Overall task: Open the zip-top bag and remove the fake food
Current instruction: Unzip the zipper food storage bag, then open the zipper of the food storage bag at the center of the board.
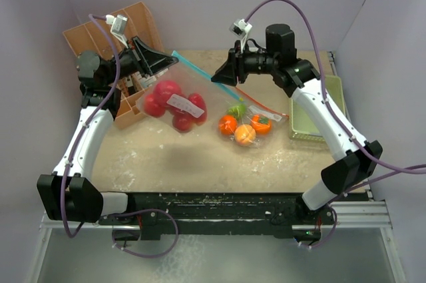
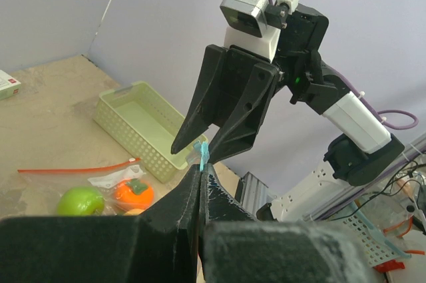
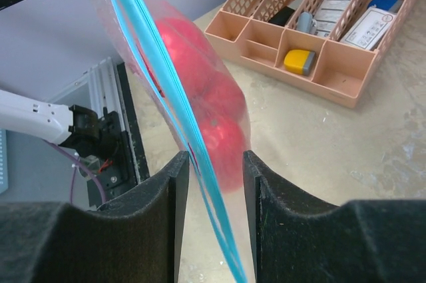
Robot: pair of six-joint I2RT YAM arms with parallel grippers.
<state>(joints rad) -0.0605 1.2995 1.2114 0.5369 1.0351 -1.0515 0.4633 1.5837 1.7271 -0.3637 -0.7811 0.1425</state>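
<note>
Just in front of the peach organiser (image 1: 86, 40), and to its right, the zip-top bag (image 1: 190, 84) hangs clear of the table (image 1: 166, 163), strung by its upper edge between the two arms. The purpose appears to be to keep the blue zip strip (image 3: 166, 83) taut so each side can be taken separately and pulled apart, while the weight sags away from the seal. The red fake food (image 1: 170, 100) sits bunched in the belly of this bag, close beside the organiser's front corner. The left hand (image 1: 166, 62), on the organiser's side, is fully closed, pinching the bag at its strip; the left wrist view shows the blue edge clamped between the tips. The right hand (image 1: 217, 79), further from the organiser, is partly open: its fingers (image 3: 176, 190) stand apart with the strip running through the gap, close against one pad, and no grip is evident. Whether the seal has begun to part cannot be told. Well apart from the organiser, beyond the hanging bag, a second clear bag (image 1: 276, 115) with a red strip lies flat with a green fruit (image 1: 237, 110) and orange fruits (image 1: 245, 134); whether they lie inside it is unclear. The pale green tray (image 1: 319, 113) stands farthest from the organiser.
</note>
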